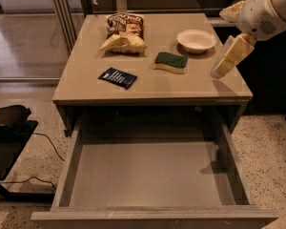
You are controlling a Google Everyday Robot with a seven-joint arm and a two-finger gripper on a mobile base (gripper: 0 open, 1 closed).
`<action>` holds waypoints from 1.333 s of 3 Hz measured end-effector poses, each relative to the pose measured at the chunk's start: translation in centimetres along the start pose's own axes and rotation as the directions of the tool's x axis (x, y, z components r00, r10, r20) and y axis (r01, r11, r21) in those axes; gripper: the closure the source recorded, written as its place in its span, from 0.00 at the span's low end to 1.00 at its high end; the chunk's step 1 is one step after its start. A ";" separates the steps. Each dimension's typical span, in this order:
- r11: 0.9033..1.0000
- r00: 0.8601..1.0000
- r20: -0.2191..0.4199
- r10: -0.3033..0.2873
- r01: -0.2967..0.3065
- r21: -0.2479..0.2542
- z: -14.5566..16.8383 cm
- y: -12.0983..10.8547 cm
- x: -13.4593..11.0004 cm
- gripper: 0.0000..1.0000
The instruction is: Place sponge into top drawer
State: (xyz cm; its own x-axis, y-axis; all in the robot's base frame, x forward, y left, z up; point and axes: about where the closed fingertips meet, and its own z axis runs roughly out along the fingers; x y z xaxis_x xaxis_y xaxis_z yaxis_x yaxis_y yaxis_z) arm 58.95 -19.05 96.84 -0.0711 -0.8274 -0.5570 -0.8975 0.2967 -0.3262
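The sponge (171,62), dark green on top over pale yellow foam, lies flat on the beige table (86,80), right of centre. The top drawer (152,175) is pulled fully open below the table's front edge, with a bare flat bottom. My gripper (225,63) hangs from the white arm at the upper right, above the table's right edge. It is to the right of the sponge and apart from it, holding nothing.
A white bowl (196,40) stands behind the sponge. A chip bag (124,32) lies at the back centre. A flat dark blue packet (117,77) lies left of the sponge. A black object with a cable (9,128) sits on the floor at left.
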 end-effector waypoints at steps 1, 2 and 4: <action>1.000 1.000 0.012 -0.005 0.005 -0.006 1.1 0.0 -0.1 0.00; 0.999 0.999 0.032 0.026 -0.025 -0.028 3.5 -1.0 0.3 0.00; 0.988 0.990 0.059 0.126 -0.120 -0.099 10.1 -3.7 2.8 0.00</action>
State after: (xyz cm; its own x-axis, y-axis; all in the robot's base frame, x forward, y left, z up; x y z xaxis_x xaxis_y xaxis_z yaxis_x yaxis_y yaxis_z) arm 66.48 -17.68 88.80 -0.1580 -0.7538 -0.6378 -0.9212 0.3452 -0.1797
